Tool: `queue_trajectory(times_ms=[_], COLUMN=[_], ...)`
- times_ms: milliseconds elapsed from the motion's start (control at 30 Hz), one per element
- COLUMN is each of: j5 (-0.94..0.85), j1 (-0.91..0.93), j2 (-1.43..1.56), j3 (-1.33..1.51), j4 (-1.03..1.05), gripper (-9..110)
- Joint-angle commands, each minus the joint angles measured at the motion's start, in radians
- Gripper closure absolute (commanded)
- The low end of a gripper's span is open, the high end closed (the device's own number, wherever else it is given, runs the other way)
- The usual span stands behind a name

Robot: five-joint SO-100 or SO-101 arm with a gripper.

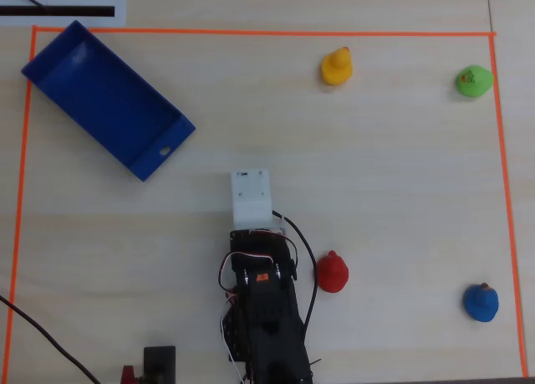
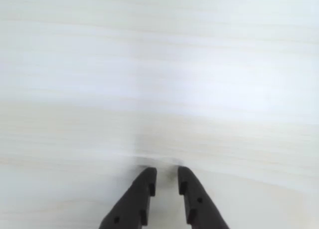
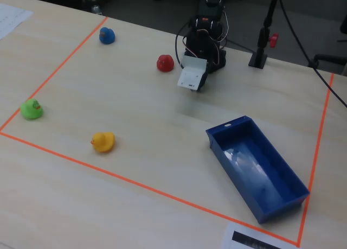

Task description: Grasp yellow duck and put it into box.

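The yellow duck (image 1: 336,67) (image 3: 103,141) stands alone on the pale wood table, far from the arm, up and to the right of it in the overhead view. The box (image 1: 104,99) (image 3: 255,167) is a dark blue shallow tray, empty, lying at an angle at the upper left of the overhead view. My arm is folded back, and its white wrist housing (image 1: 251,198) (image 3: 192,78) covers the jaws from above. In the wrist view my gripper (image 2: 166,173) hangs over bare table, its black fingertips a narrow slit apart with nothing between them. Neither duck nor box shows in the wrist view.
A red duck (image 1: 332,272) (image 3: 165,63) sits close beside the arm's base. A green duck (image 1: 473,81) and a blue duck (image 1: 481,303) stand near the right side. Orange tape (image 1: 251,33) frames the work area. A black stand (image 3: 260,53) and cables lie behind the arm.
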Motion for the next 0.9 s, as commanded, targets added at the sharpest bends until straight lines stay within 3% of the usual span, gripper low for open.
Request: queue_trajectory(times_ms=[0, 700, 800, 867], j5=[0.005, 0.006, -0.023, -0.135], j1=[0.006, 0.021, 0.034, 0.057], j2=[0.002, 0.002, 0.002, -0.006], j3=[0.002, 0.002, 0.002, 0.002], j4=[0.012, 0.011, -0.003, -0.075], gripper=[98, 101, 101, 101])
